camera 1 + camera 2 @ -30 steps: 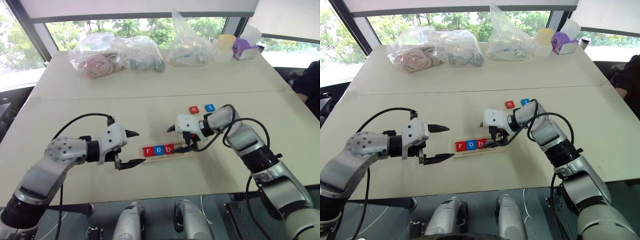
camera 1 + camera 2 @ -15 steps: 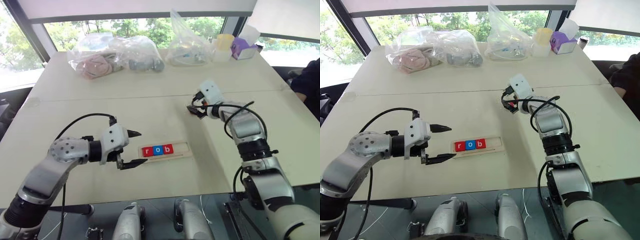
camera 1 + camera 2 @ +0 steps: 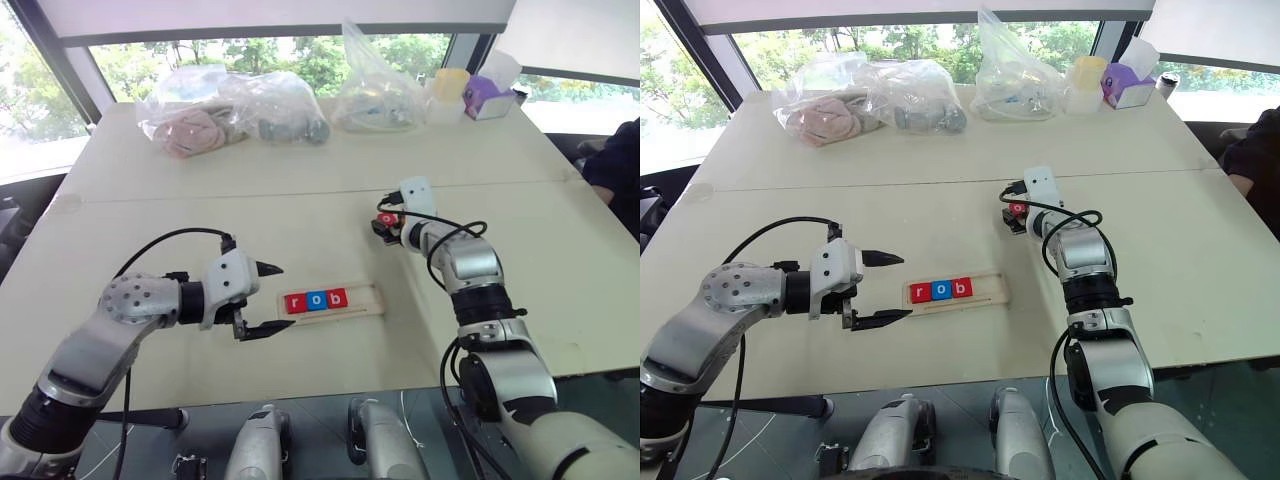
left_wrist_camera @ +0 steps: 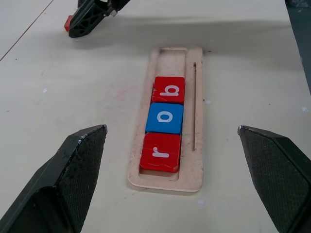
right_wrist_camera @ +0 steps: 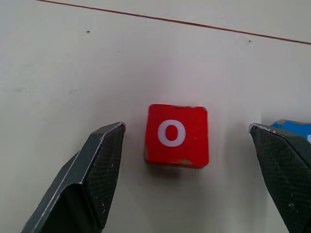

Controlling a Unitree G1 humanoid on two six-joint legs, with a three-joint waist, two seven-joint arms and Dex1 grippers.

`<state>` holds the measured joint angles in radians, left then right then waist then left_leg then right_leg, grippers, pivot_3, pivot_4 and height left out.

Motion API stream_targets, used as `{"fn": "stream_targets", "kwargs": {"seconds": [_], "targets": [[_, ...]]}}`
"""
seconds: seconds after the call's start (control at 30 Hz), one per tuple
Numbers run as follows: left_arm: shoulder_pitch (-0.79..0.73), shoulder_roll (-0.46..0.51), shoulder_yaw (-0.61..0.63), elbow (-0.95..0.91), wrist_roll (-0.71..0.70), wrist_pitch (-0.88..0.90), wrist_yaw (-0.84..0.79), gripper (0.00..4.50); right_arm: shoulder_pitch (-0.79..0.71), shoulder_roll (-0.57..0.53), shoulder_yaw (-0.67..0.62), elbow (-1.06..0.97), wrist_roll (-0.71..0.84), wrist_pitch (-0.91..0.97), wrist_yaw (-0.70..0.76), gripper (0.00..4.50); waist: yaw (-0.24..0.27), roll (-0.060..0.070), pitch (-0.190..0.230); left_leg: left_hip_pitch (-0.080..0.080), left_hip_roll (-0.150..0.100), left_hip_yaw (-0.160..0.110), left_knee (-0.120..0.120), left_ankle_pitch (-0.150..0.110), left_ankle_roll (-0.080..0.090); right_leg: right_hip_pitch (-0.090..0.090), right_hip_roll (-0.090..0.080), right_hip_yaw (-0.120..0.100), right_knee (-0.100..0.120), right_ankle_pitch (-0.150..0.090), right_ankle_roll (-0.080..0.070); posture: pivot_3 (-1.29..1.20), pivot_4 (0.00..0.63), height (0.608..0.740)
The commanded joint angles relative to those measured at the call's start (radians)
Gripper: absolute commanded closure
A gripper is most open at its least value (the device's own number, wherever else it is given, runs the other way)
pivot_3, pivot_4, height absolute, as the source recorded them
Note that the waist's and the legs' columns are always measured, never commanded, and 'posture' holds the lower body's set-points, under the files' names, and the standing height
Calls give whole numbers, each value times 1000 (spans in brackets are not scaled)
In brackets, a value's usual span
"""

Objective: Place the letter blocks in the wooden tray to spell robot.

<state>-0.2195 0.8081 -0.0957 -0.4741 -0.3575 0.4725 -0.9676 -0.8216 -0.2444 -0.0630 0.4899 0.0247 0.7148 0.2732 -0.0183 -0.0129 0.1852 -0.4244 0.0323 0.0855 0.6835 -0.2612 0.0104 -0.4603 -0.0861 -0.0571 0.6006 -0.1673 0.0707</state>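
Just changed: I am swinging my right gripper (image 5: 187, 194) away from the wooden tray (image 3: 330, 302) and out to the loose tiles farther up the table.
Right gripper: released, fingers spread either side of the red o block (image 5: 177, 135), not touching it.
Left gripper (image 3: 262, 298): released and empty, hovering just beside the tray's left end, as a second ago.
Tray: r block (image 4: 161, 152), blue o block (image 4: 165, 118) and b block (image 4: 169, 90) are sitting in the groove; two places remain empty.
Blue tile (image 5: 294, 129): lying just beside the red o, letter hidden.
Meaning: I am judging the red o is next to be gripped.
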Motion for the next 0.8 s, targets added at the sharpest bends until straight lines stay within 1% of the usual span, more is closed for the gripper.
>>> {"fn": "stream_targets", "kwargs": {"seconds": [0.03,0.1,0.17,0.23,0.27,0.37,0.43,0.53,0.63,0.7,0.77,0.8], "targets": [[-7,3,23,-30,-8,-2,6,0,-42,16,-27,32,25,-14,-25,376,-1,0,0,0,0,0,0,0,0,0,0,0,0,0,0,0,150,740],[-5,3,24,-31,-7,-3,9,0,-50,25,-39,51,36,-9,-40,912,-1,0,0,0,0,0,0,0,0,0,0,0,0,0,0,0,150,740],[-6,2,23,-33,-8,-1,13,0,-54,28,-38,57,40,-9,-43,1745,-1,0,0,0,0,0,0,0,0,0,0,0,0,0,0,0,150,740],[-6,1,21,-33,-8,-1,16,0,-50,32,-20,42,36,-8,-38,2866,-1,0,0,0,0,-1,0,0,0,0,0,0,0,0,0,0,150,740],[-7,0,20,-32,-8,-1,17,0,-44,32,-6,29,31,-4,-33,3310,-2,0,0,0,0,-1,0,0,0,0,0,0,0,0,0,0,150,740],[-8,-4,15,-31,-6,-2,19,0,-24,27,8,-28,24,30,-43,3324,-2,0,0,0,0,-1,0,0,0,0,0,0,0,0,0,0,150,740],[-10,-7,12,-31,-5,-2,19,0,14,5,14,-147,19,78,-49,3324,-1,0,0,0,0,-2,0,0,0,0,0,0,0,0,0,0,150,740],[-11,-10,8,-32,-6,-2,19,0,115,-34,6,-422,41,237,-34,3324,9,1,0,-1,0,-3,-1,0,0,-1,0,0,0,0,0,0,150,740],[-10,-12,5,-30,-4,-5,17,0,235,-96,8,-686,64,385,-6,3324,9,1,0,-2,0,-3,-1,0,0,0,-1,0,-2,0,0,0,150,740],[-14,-16,2,-22,-2,-8,16,0,343,-141,-10,-869,80,493,4,3324,8,0,0,-1,0,-3,-1,0,0,0,-1,0,-2,-2,-2,0,150,740],[-13,-19,0,-21,-5,-8,15,0,429,-164,-30,-1013,93,588,1,3324,8,0,0,-1,0,-4,-1,0,0,0,-1,0,-2,-2,-2,0,150,740],[-12,-20,-1,-21,-5,-8,14,0,452,-158,-41,-1059,103,631,0,3324,7,0,0,-1,0,-4,-1,0,0,0,-1,0,-2,-2,-2,0,150,740]]}}
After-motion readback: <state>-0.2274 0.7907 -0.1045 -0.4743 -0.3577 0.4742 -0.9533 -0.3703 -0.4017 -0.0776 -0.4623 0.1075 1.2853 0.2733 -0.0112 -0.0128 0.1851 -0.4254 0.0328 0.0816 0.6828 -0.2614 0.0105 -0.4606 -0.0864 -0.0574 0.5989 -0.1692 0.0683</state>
